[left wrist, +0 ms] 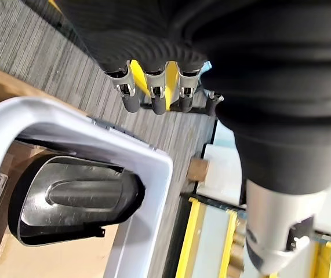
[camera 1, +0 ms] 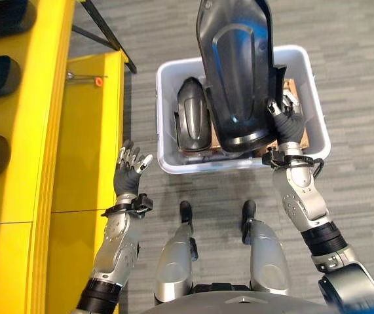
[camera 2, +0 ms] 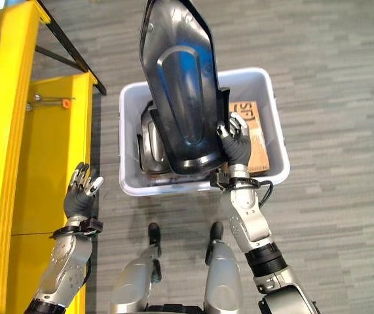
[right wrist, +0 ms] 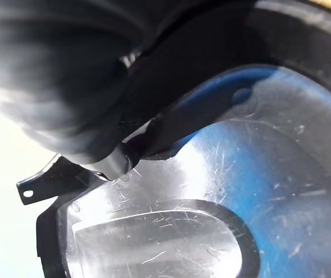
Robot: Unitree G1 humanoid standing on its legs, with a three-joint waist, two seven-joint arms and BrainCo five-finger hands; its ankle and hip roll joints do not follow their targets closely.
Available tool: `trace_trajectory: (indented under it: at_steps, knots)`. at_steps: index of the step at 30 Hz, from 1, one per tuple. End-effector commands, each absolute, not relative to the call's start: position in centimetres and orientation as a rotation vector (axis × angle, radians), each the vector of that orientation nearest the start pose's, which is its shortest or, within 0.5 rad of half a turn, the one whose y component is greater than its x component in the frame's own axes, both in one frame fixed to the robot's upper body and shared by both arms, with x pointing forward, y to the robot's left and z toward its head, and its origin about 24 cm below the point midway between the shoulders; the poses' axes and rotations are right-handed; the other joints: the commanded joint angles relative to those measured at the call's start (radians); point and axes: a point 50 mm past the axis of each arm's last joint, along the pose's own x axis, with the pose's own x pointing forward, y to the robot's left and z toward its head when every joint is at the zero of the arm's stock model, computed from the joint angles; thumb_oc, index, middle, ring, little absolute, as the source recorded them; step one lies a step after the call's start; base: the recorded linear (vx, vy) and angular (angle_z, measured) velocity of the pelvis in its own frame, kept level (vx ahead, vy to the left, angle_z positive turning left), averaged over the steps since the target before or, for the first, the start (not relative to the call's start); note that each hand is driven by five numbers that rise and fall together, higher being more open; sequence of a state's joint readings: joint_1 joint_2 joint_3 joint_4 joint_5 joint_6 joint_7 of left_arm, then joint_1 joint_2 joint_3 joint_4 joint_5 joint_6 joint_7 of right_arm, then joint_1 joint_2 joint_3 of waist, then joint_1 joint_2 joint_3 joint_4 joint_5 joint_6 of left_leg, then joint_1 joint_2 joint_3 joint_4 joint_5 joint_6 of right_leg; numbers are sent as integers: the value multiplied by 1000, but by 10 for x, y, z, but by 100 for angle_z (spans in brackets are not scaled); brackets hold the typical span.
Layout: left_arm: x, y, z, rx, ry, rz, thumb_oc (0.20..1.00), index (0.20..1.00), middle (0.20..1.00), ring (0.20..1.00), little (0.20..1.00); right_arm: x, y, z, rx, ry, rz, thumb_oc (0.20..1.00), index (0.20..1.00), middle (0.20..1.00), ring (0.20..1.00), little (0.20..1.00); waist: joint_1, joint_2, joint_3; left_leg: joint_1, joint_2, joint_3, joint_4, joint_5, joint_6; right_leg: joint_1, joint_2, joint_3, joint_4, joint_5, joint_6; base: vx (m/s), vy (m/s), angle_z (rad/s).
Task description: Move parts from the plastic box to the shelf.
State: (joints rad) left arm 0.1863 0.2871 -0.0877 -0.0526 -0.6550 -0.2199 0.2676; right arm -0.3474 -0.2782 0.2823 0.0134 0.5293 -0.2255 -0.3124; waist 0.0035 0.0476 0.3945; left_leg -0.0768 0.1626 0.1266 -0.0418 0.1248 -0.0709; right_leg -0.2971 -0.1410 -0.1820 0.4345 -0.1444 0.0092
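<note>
Gripping black part [camera 1: 234,72]; right robot hand [camera 1: 287,125].

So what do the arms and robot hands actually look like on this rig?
Both arms are silver-grey with black bands at the joints. Each robot hand, left robot hand and right robot hand, has a dark ribbed cover over its back and wrist, silver fingers with dark tips, and a black wrist collar.

Both arms are silver-grey with black bands near the elbows. The left hand [camera 1: 129,171] and right hand [camera 1: 287,123] have silver, dark-tipped fingers. Dark ribbed covers wrap their backs and wrists.
</note>
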Motion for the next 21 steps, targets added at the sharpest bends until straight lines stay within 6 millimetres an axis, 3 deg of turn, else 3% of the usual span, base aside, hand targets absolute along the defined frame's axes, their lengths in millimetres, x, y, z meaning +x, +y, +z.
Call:
trace_trajectory:
  at_steps: [1, 3, 4, 5, 6, 7, 8, 9, 10, 11, 12, 14, 20, 21]
  knots:
    - [210, 211, 24, -382, 7, 270, 1000, 1000, 1000, 1000, 1000, 291, -128, 163, 407, -518, 139, 200, 200, 200, 200, 200, 31, 9, -61, 50, 133, -69, -14, 71, -65, 28, 11, -39, 56, -60, 51, -104, -180, 5]
    - [206, 206, 10, -389, 78, 250, 1000, 1000, 1000, 1000, 1000, 290, -140, 160, 397, -510, 114, 200, 200, 200, 200, 200, 46, 12, -82, -6, 144, -78, -45, 202, -98, 64, -4, -112, 6, -60, 43, -151, -185, 37]
    - [205, 204, 8, -386, 90, 237, 1000, 1000, 1000, 1000, 1000, 289, -144, 157, 395, -504, 101, 200, 200, 200, 200, 200, 49, 7, -85, -14, 135, -71, -45, 212, -100, 80, -17, -132, -11, -59, 45, -171, -197, 123]
    - [207, 201, 6, -370, 105, 209, 1000, 1000, 1000, 1000, 1000, 288, -153, 154, 393, -503, 60, 200, 200, 200, 200, 200, 45, -1, -95, -18, 138, 12, -45, 227, -100, 130, -45, -189, -84, -34, 42, -125, -168, 129]
    - [208, 201, 7, -366, 103, 201, 1000, 1000, 1000, 1000, 1000, 286, -157, 152, 390, -500, 46, 200, 200, 200, 200, 200, 39, -4, -103, -6, 135, 50, -35, 202, -90, 140, -52, -212, -103, -23, 41, -161, -223, 207]
    - [209, 201, 10, -361, 88, 185, 1000, 1000, 1000, 1000, 1000, 283, -160, 148, 384, -489, 31, 200, 200, 200, 200, 200, 25, -11, -119, 43, 122, 86, 52, 100, -71, 163, -71, -246, -121, -20, 44, -137, -160, 178]
    - [209, 201, 12, -354, 80, 179, 1000, 1000, 1000, 1000, 1000, 280, -162, 144, 393, -478, 25, 200, 200, 200, 200, 200, 19, -12, -128, 60, 112, 92, 109, 53, -61, 171, -76, -266, -135, -14, 38, -103, -110, 192]
    - [209, 201, 12, -353, 82, 179, 1000, 1000, 1000, 1000, 1000, 280, -162, 144, 394, -476, 25, 200, 200, 200, 200, 200, 16, -11, -128, 56, 113, 87, 118, 46, -61, 175, -76, -270, -136, -15, 39, -72, -9, 126]
    - [209, 202, 14, -345, 75, 174, 1000, 1000, 1000, 1000, 1000, 277, -163, 137, 421, -453, 8, 200, 200, 200, 200, 200, 7, -9, -146, 101, 85, 81, 163, -34, -46, 185, -89, -305, -139, -10, 36, -37, 50, 115]
    - [208, 203, 15, -334, 71, 174, 1000, 1000, 1000, 1000, 1000, 276, -160, 135, 438, -438, 20, 200, 200, 200, 200, 200, 2, -4, -150, 130, 63, 55, 170, -79, -40, 186, -97, -313, -128, -7, 38, -51, 118, 106]
    - [208, 203, 17, -322, 71, 162, 1000, 1000, 1000, 1000, 1000, 275, -162, 134, 459, -437, 9, 200, 200, 200, 200, 200, -3, 1, -152, 119, 54, 60, 139, -85, -37, 199, -116, -333, -125, 0, 50, -13, 161, 141]
    - [206, 202, 16, -316, 76, 154, 1000, 1000, 1000, 1000, 1000, 269, -161, 128, 471, -415, 18, 200, 200, 200, 200, 200, -15, 14, -164, 113, 20, 91, 113, -157, -13, 223, -161, -356, -103, 17, 76, 46, 313, 131]
    - [204, 211, 21, -292, 50, 179, 1000, 1000, 1000, 1000, 1000, 269, -161, 124, 480, -394, 15, 200, 200, 200, 200, 200, 9, 2, -147, 91, -39, 96, 140, -202, 16, 244, -217, -369, -168, 119, 126, 19, 233, 24]
    - [202, 211, 18, -299, 62, 192, 1000, 1000, 1000, 1000, 1000, 270, -159, 124, 485, -387, 19, 200, 200, 200, 200, 200, 22, -4, -142, 74, -68, 86, 163, -222, 34, 252, -236, -365, -197, 149, 141, -16, 269, 2]
